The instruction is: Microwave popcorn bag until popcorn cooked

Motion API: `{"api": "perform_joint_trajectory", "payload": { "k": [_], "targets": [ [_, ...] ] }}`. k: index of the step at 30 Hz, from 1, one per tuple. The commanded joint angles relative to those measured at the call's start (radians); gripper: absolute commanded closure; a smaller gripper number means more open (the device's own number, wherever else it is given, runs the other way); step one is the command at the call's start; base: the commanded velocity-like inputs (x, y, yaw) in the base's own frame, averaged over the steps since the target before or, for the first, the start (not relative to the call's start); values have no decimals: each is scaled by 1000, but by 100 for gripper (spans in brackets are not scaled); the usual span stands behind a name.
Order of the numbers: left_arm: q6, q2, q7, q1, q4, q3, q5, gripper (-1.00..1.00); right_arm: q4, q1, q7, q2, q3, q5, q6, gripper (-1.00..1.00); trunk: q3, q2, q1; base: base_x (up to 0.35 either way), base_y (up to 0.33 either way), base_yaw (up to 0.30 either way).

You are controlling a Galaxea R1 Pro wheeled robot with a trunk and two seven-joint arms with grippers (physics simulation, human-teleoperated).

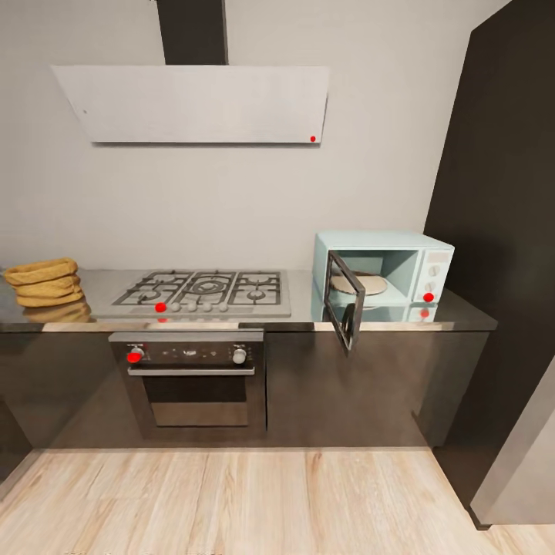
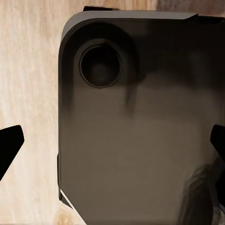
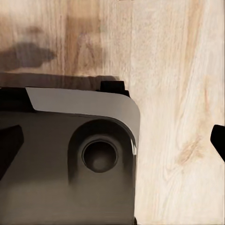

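At far left on the counter (image 1: pixel 100 287) sits the bag (image 1: pixel 43 282), squat, its long axis running left-right. The hob (image 1: pixel 204 293) is mid-frame. At right, the microwave (image 1: pixel 383 275) stands door (image 1: pixel 344 300) open toward the viewer. Both wrist views show the left pincer (image 2: pixel 112 145) and right pincer (image 3: pixel 112 145) spread, holding nothing.

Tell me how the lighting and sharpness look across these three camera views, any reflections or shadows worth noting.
Head view: soft, even light, slightly blurry render; the glossy countertop mirrors the popcorn bag and the microwave, whose door hangs open. Left wrist view: the robot's dark base is dim and smudgy, fingertips are black silhouettes. Right wrist view: a soft shadow falls on the brightly lit wooden floor.
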Motion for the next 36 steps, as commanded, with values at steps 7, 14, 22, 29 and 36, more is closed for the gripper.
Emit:
{"api": "perform_joint_trajectory", "payload": {
  "k": [7,14,22,29,36],
  "targets": [
    [-1,0,0,-1,0,1,7,-100,3,-1,-9,4,-9,9,-5,-100,-1,0,0,0,0,255],
    [-1,-1,0,-1,0,1,7,-100,4,-1,-10,4,-9,10,-5,-100,-1,0,0,0,0,268],
    [-1,-2,1,0,0,1,7,-100,4,-1,-10,5,-9,11,-5,-100,-1,0,0,0,0,268],
    [-1,-1,0,-1,0,1,6,-100,4,-1,-10,6,-9,11,-5,-100,-1,0,0,0,0,268],
    [-1,0,0,-1,0,1,7,-100,4,-1,-11,4,-9,11,-5,-100,-1,0,0,0,0,268]
  ]
}}
